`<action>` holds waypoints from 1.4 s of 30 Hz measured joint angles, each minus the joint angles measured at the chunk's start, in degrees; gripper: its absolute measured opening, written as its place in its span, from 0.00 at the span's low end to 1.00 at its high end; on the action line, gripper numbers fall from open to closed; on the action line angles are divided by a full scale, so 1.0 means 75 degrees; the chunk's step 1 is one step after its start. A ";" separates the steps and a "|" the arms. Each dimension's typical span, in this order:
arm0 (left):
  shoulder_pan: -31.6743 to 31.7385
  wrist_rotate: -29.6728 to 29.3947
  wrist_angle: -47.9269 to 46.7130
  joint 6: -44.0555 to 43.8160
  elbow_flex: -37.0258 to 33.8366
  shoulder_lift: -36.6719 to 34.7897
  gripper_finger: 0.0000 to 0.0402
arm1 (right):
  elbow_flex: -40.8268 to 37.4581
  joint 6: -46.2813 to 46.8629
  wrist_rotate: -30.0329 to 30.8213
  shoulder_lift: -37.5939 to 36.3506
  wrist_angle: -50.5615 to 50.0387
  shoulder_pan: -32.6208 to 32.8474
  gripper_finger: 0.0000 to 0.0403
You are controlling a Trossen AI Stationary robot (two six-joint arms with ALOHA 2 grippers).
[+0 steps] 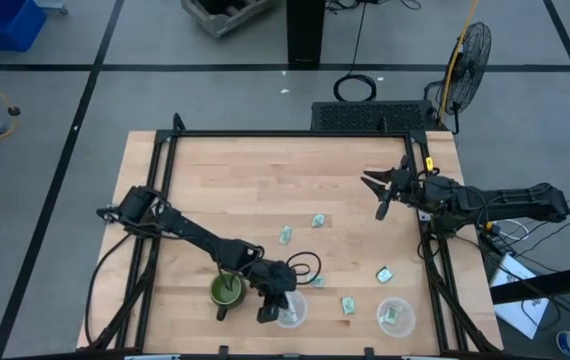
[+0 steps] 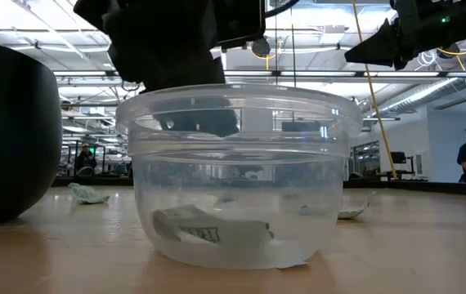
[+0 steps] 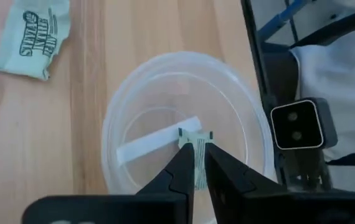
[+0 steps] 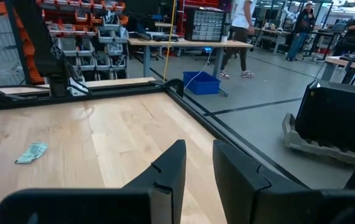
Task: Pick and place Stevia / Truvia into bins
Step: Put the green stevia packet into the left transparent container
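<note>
Stevia packets number seven: five loose on the bench, one in the right bin, and one in the left bin below the left hand. Beside that bin stands one green mug. The right hand hovers apart, narrowly parted and holding nothing.

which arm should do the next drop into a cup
Left. Its gripper is slightly open and empty directly above the cup, which already holds one. The right gripper hangs empty, jaws open, over bare table far from both cups.
</note>
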 joint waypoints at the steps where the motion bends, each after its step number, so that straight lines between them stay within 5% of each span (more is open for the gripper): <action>1: 0.0021 0.0010 -0.0020 0.0001 -0.0001 -0.0002 0.11 | 0.0000 -0.0002 0.0000 0.0000 0.0000 0.0000 0.18; 10: 0.0382 -0.0173 -0.1317 0.0440 -0.0007 -0.1256 0.06 | 0.0000 -0.0004 0.0003 0.0006 -0.0003 0.0000 0.18; 17: 0.0689 -0.1904 -0.3951 0.1115 0.0000 -0.2760 0.01 | 0.0000 -0.0029 0.0003 0.0006 -0.0006 0.0000 0.18; 21: 0.0877 -0.2641 -0.5072 0.0700 -0.0006 -0.3139 0.06 | 0.0000 -0.0030 0.0003 0.0004 -0.0009 0.0000 0.18; 25: 0.1125 -0.2674 -0.6011 0.0191 -0.0081 -0.3115 0.15 | 0.0000 -0.0033 0.0006 0.0009 -0.0067 0.0000 0.18; 32: 0.1621 -0.2461 -0.5782 -0.0710 -0.0834 -0.2987 0.28 | 0.0000 -0.0033 0.0006 0.0056 -0.0076 0.0000 0.18; 42: 0.2091 -0.1640 -0.5366 -0.1565 -0.2213 -0.2970 0.30 | 0.0000 -0.0068 0.0006 0.0186 -0.0073 0.0000 0.18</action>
